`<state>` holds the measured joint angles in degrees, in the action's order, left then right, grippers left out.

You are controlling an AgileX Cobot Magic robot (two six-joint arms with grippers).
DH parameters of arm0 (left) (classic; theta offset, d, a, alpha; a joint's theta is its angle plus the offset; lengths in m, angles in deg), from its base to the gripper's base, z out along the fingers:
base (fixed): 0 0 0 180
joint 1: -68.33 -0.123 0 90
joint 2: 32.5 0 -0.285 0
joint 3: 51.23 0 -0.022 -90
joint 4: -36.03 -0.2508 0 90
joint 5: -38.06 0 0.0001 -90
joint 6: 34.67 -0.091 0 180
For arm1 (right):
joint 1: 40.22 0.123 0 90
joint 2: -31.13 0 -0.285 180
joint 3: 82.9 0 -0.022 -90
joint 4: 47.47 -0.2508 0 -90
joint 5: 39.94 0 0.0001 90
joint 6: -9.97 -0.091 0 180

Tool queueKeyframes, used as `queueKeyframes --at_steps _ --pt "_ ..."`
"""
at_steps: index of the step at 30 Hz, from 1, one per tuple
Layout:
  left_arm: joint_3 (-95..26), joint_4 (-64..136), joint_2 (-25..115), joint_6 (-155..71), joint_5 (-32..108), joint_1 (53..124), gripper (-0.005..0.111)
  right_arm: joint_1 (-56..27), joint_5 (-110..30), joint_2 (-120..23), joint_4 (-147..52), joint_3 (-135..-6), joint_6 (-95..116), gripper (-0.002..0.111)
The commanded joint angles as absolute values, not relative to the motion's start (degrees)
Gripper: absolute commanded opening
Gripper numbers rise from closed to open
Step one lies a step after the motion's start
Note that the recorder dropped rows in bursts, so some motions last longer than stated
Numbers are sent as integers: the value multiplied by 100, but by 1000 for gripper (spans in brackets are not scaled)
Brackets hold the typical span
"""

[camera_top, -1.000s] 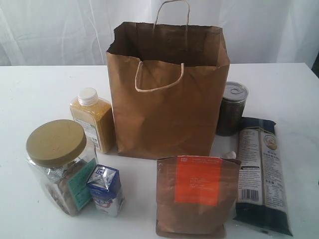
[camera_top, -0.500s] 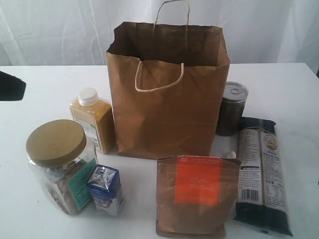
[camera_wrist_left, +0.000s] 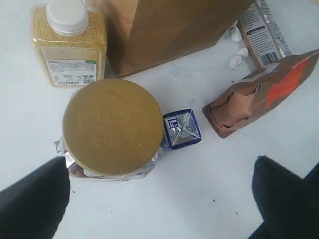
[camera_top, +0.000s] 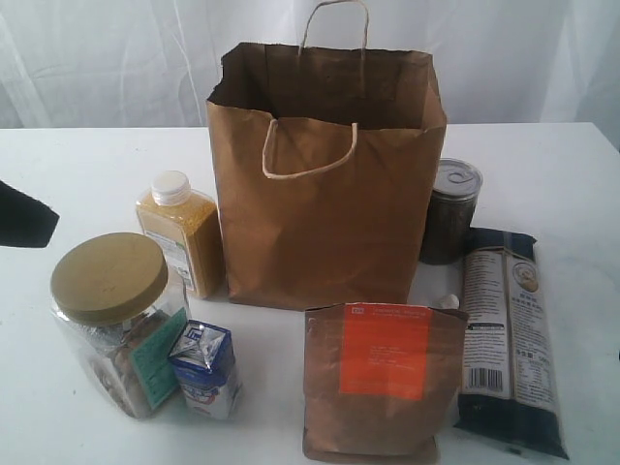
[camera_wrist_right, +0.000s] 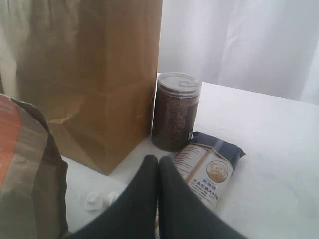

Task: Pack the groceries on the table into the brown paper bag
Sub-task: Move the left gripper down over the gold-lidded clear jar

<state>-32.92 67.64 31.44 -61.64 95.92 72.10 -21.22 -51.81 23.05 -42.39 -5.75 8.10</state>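
Observation:
The brown paper bag [camera_top: 325, 208] stands open and upright at the middle of the table [camera_top: 77, 165]. To its left are the yellow-grain bottle [camera_top: 182, 232], the clear jar with a tan lid [camera_top: 108, 291] and the small blue-white carton [camera_top: 206, 368]. In front stands the brown pouch with the orange label [camera_top: 383, 383]. To the right are the dark tin [camera_top: 450, 211] and the long noodle packet [camera_top: 509, 339]. My left gripper [camera_wrist_left: 159, 199] hangs open above the table well short of the jar, holding nothing. My right gripper [camera_wrist_right: 158, 164] is shut and empty, in front of the noodle packet [camera_wrist_right: 209, 167].
A dark part of my left arm [camera_top: 24, 218] pokes in at the left edge of the exterior view. Small white bits [camera_top: 448, 301] lie on the table between the bag, the pouch and the packet. A white curtain hangs behind the table.
The dark part of my left arm has come into the exterior view from the left edge and dropped lower. The groceries and the bag have not moved.

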Motion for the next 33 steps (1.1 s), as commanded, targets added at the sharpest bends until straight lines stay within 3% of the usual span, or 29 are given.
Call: queueKeyframes --at_steps 1,7,12,16,33 --pt "-3341 6808 3211 -6182 9608 7236 106 -2145 -5148 2334 -4221 -568 865 0" --pt "-3341 6734 3902 -6310 9476 7247 106 -2145 -5148 2334 -4221 -568 865 0" --pt "-3393 6289 4479 -6110 8872 8082 106 -2145 -5148 2334 -4221 -568 865 0" --pt "-4085 4749 5050 -5302 9140 8514 105 -2145 -5148 2334 -4221 -568 865 0" --pt "-4547 4589 5701 -5182 9560 9036 105 -2145 -5148 2334 -4221 -568 865 0"
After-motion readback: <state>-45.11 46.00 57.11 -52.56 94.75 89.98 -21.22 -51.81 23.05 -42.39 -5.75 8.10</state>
